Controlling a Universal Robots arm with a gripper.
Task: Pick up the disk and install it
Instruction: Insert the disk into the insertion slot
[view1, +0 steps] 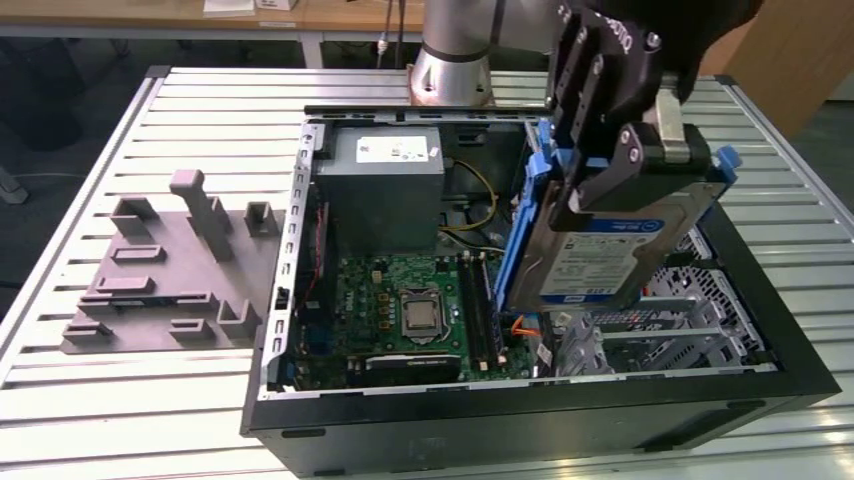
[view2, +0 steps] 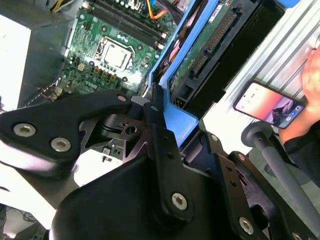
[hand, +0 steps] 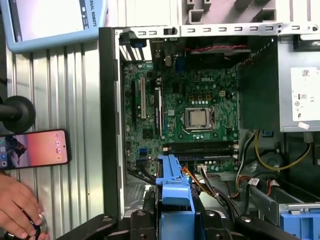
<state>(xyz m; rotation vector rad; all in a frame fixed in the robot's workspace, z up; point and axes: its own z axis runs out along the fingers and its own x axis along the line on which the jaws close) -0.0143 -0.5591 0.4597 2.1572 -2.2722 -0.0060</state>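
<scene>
Pick-up was done, install not yet. Above the open computer case (view1: 534, 420) and its drive cage (view1: 674, 335), the disk (view1: 594, 255) hung tilted and unseated. The gripper (view1: 617, 185) was clamped on it, with the power supply (view1: 380, 185) beyond.

clear: above motherboard (view1: 387, 300) | blocked: power supply (view1: 380, 190) beside motherboard | cables (hand: 212, 189) along motherboard's edge | disk (view1: 601, 250) hanging between motherboard and drive cage (view1: 667, 335)
</scene>
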